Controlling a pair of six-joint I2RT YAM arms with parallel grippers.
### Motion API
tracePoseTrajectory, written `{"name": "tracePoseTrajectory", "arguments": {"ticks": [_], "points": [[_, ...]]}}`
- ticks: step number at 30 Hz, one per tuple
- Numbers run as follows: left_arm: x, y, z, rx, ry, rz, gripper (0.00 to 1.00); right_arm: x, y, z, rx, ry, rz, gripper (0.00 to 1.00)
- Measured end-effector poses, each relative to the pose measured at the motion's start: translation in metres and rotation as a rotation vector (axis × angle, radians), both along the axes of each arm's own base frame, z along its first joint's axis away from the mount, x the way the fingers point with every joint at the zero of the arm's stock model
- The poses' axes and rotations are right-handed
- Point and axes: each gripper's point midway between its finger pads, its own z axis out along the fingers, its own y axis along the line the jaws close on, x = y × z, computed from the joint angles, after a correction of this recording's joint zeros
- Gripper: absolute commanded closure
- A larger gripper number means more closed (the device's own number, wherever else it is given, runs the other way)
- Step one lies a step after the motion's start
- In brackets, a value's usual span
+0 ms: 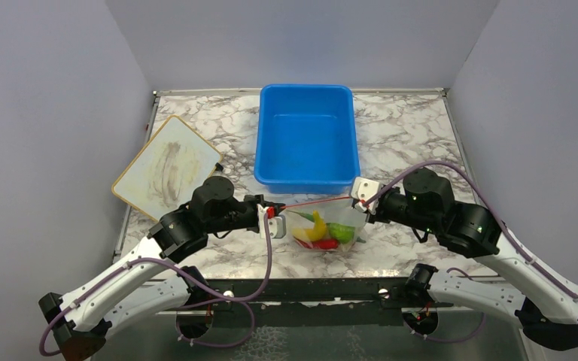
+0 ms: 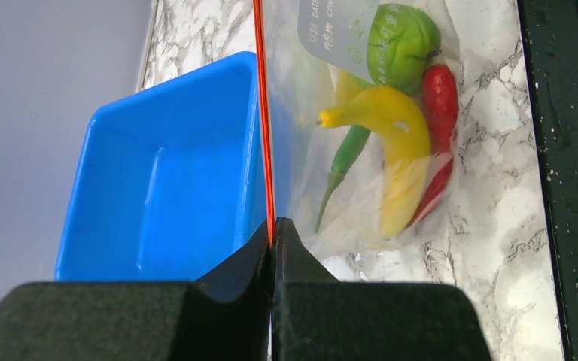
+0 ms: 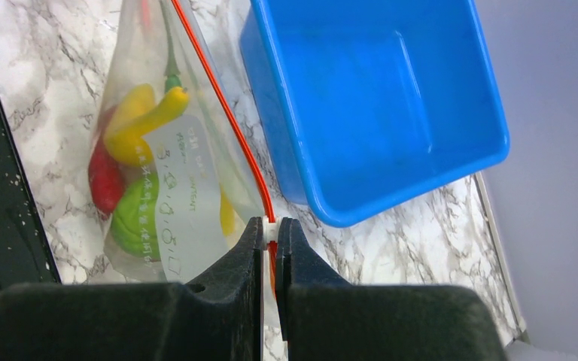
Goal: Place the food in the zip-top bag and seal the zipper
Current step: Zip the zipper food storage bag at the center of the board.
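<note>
The clear zip-top bag (image 1: 323, 226) hangs stretched between my two grippers, just in front of the blue tub. Inside it are a yellow banana (image 2: 395, 124), a green lime (image 2: 400, 37), a red chili (image 2: 440, 105) and a green stalk (image 2: 346, 154). The orange-red zipper (image 1: 312, 201) runs taut along the bag's mouth. My left gripper (image 2: 274, 226) is shut on the zipper's left end. My right gripper (image 3: 269, 226) is shut on the white slider at the zipper's (image 3: 226, 113) right end. The bag's bottom rests on the marble table.
The rigid blue tub (image 1: 306, 135) stands empty just behind the bag. A wood-rimmed white board (image 1: 167, 167) lies at the back left. The table's black front edge (image 2: 572, 188) runs close in front of the bag. Grey walls enclose the sides and the back.
</note>
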Motion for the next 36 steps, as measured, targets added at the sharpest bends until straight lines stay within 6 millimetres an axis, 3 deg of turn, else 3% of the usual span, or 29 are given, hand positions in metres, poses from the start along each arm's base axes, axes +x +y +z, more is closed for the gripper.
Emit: {"name": "tracePoseTrajectory", "arguments": {"ticks": [9,18,23,36], "points": [[0.002,0.005,0.000,0.011,-0.009,0.022,1.00,0.000,-0.023,0.008,-0.030,-0.020,-0.067,0.99],[0.005,0.012,0.005,0.025,-0.017,0.059,1.00,-0.001,-0.049,0.002,-0.110,-0.017,-0.147,0.99],[0.007,0.013,0.008,0.024,-0.023,0.071,1.00,-0.003,-0.062,0.012,-0.104,-0.036,-0.184,0.99],[0.007,0.010,0.006,0.028,-0.011,0.065,1.00,-0.011,-0.073,0.013,-0.093,-0.009,-0.212,0.99]]}}
